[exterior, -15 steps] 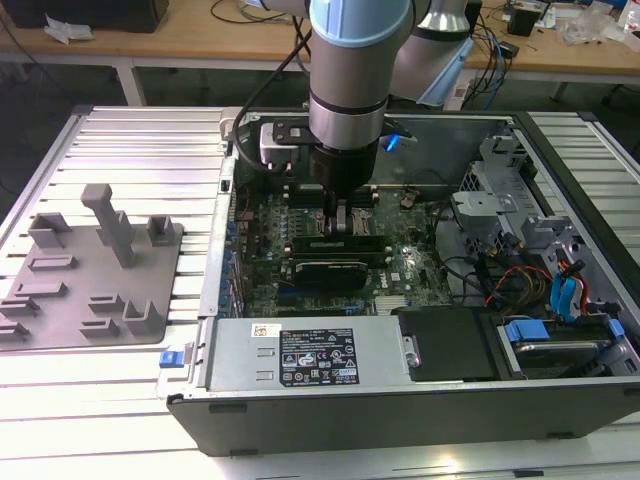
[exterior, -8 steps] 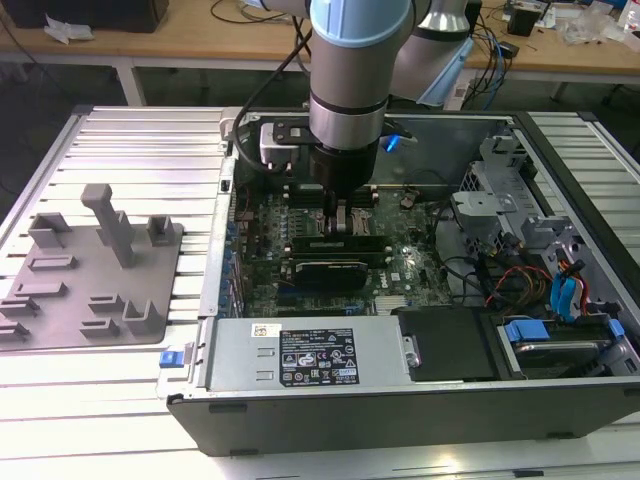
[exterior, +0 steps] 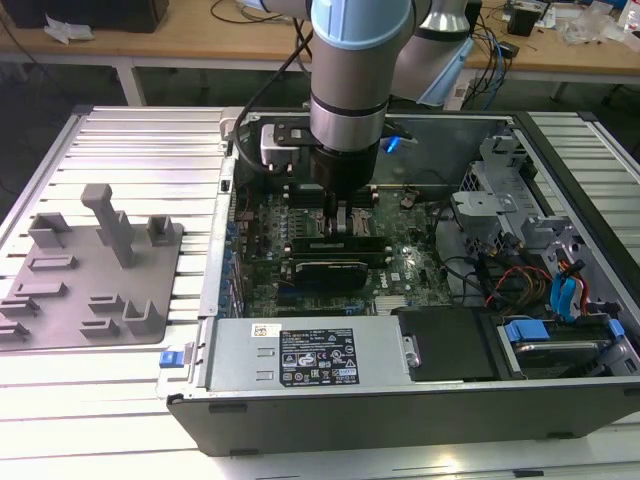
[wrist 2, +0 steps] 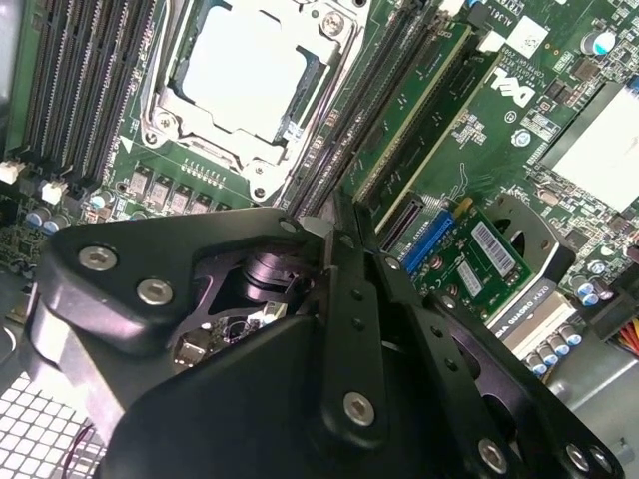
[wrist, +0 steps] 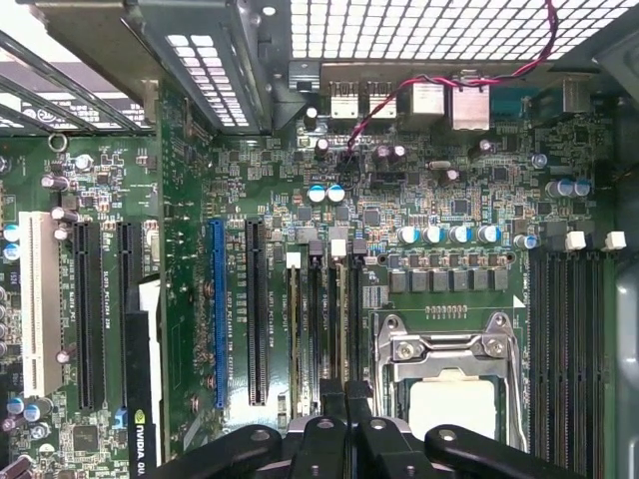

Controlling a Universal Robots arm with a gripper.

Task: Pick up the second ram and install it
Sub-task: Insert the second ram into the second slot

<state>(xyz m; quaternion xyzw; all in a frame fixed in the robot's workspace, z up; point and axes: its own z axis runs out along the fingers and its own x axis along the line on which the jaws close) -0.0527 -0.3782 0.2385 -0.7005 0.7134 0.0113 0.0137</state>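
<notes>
Pincer [exterior: 343,222] | closed narrow on the second ram [wrist 2: 326,242] | ram directly beneath your pincer, long axis parallel to the DIMM slots [wrist: 318,329].

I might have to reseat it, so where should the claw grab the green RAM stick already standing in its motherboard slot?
Pinch the seated RAM stick mid-length across its flat faces, coming straight down from above. It stands on edge beside closely spaced neighbouring slots, so only its top edge is free.
</notes>
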